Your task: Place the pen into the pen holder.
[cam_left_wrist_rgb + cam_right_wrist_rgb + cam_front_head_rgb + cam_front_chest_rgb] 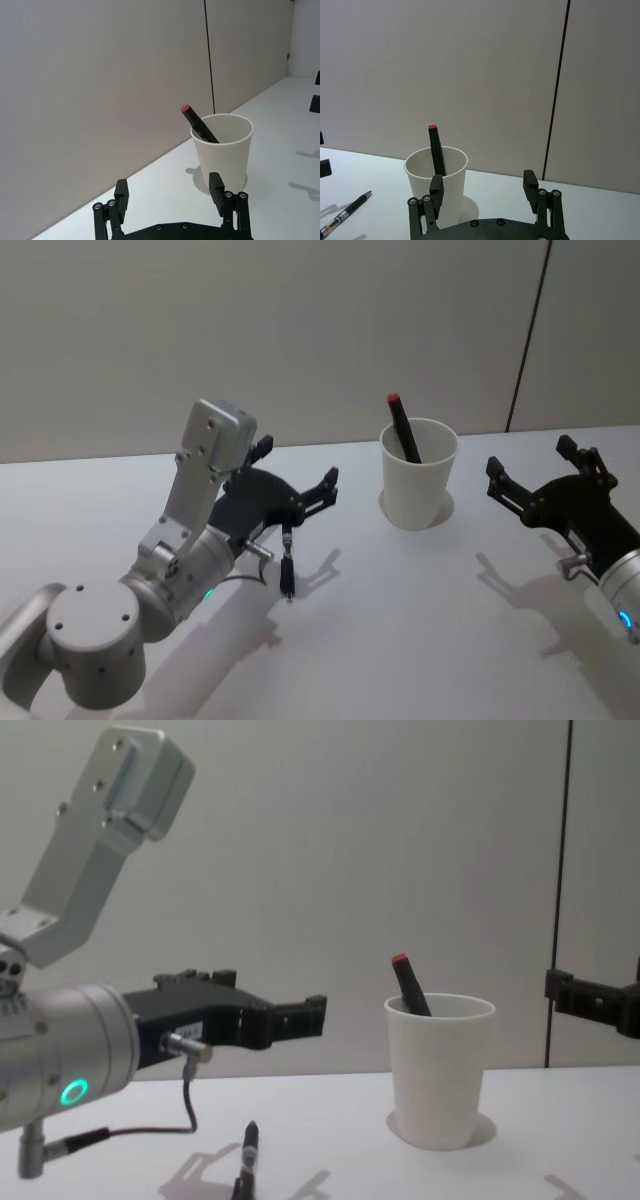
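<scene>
The pen holder (418, 490), a white paper cup, stands upright on the white table (400, 640) toward its far edge, close to the grey wall (300, 330), which carries a dark vertical seam (528, 335) behind and to the right of the cup. A red-tipped pen (402, 430) already sits inside it, its body leaning on the far-left part of the rim with the red end well above the rim. A second black pen (288, 565) lies flat on the table to the left of the cup and nearer the robot, well apart from the cup with only bare tabletop between them. The left gripper (298, 465) hangs above the far end of this black pen with its claw spread and empty. The chest view shows it raised off the table, not touching the pen (247, 1155). The right gripper (530, 458) is held over the right side of the table, just right of the cup, claw likewise spread and holding nothing. Both wrist views show the cup (223, 155) (452, 185) behind one of their open fingers.
</scene>
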{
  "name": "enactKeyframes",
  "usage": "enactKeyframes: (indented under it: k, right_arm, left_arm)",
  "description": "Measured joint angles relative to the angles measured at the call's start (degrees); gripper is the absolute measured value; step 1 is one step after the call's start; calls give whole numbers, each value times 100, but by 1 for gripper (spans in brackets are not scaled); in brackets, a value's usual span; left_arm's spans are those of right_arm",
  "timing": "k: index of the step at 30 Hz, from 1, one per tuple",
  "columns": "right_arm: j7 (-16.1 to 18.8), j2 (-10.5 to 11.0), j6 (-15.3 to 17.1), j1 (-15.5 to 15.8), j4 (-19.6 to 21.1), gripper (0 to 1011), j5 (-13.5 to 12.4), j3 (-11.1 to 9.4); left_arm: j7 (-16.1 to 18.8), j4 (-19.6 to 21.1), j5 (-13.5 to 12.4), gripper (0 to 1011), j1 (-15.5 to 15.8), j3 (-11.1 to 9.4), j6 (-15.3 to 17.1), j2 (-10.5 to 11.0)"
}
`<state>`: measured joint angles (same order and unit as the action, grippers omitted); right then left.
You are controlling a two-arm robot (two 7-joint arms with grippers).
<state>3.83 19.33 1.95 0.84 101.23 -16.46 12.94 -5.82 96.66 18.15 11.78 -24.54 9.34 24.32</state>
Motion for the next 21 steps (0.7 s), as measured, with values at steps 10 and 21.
enactKeyframes:
  k: [10, 21]
  right_arm:
    - [0, 0, 0, 0, 0, 1002, 0, 0]
    - [0, 0, 1, 0, 0, 1002, 0, 0]
  left_arm:
    - [288, 339, 350, 1001, -326, 14, 381, 159]
    - [748, 566, 578, 1001, -590, -29, 661, 164]
